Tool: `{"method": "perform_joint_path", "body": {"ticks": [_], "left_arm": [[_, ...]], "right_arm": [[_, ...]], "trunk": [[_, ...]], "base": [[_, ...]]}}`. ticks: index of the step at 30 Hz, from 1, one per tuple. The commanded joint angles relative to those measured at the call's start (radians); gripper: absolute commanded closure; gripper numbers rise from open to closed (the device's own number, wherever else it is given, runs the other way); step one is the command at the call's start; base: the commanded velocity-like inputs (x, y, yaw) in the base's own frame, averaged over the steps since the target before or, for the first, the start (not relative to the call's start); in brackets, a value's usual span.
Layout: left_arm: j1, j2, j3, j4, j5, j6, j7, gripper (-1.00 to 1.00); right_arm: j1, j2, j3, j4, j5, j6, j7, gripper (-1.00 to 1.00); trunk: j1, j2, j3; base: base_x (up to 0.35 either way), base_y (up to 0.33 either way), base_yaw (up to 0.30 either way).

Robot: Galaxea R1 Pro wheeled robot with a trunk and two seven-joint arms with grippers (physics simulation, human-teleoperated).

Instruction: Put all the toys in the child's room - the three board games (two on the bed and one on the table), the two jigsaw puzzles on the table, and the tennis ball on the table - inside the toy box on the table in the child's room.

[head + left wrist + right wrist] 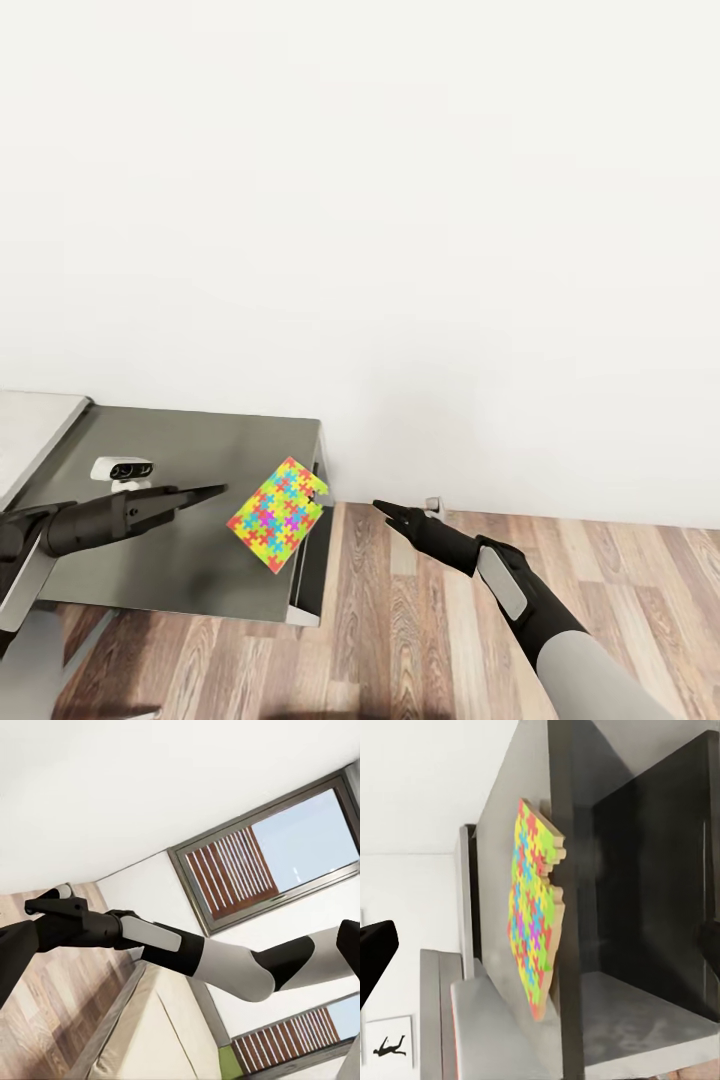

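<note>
The jigsaw puzzle [278, 513] is lying near the right edge of the dark grey counter [180, 560], one corner overhanging the edge. The left pincer [205, 493] is hovering just beside the jigsaw puzzle, not touching it; its fingers are wide apart, holding nothing. A small white gadget [123, 469] is sitting behind that arm. The right pincer [385, 510] is hanging over the wood floor [400, 630], well apart from the counter, wide open and empty.

Right arm [202, 956] — black and white — crossing before a grey-framed window [270, 851] and cream bed [165, 1035].
</note>
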Motion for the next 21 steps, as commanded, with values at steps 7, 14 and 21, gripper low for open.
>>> {"method": "perform_joint_path", "body": {"ticks": [7,14,21], "left_arm": [[0.000,0.000,0.000,0.000,0.000,0.011,-0.004,-1.00],[0.000,0.000,0.000,0.000,0.000,0.011,-0.004,-1.00],[0.000,0.000,0.000,0.000,0.000,0.011,-0.004,-1.00]], "right_arm": [[0.000,0.000,0.000,0.000,-0.007,0.008,-0.001,-1.00],[-0.001,0.000,0.000,0.000,-0.006,0.008,-0.001,-1.00],[0.000,0.000,0.000,0.000,-0.006,0.008,-0.001,-1.00]], "trunk": [[0.001,-0.002,-0.001],[0.001,-0.002,-0.001],[0.001,-0.002,-0.001]], "base": [[0.001,0.194,0.000],[0.049,0.131,0.000],[0.020,0.134,0.000]]}}
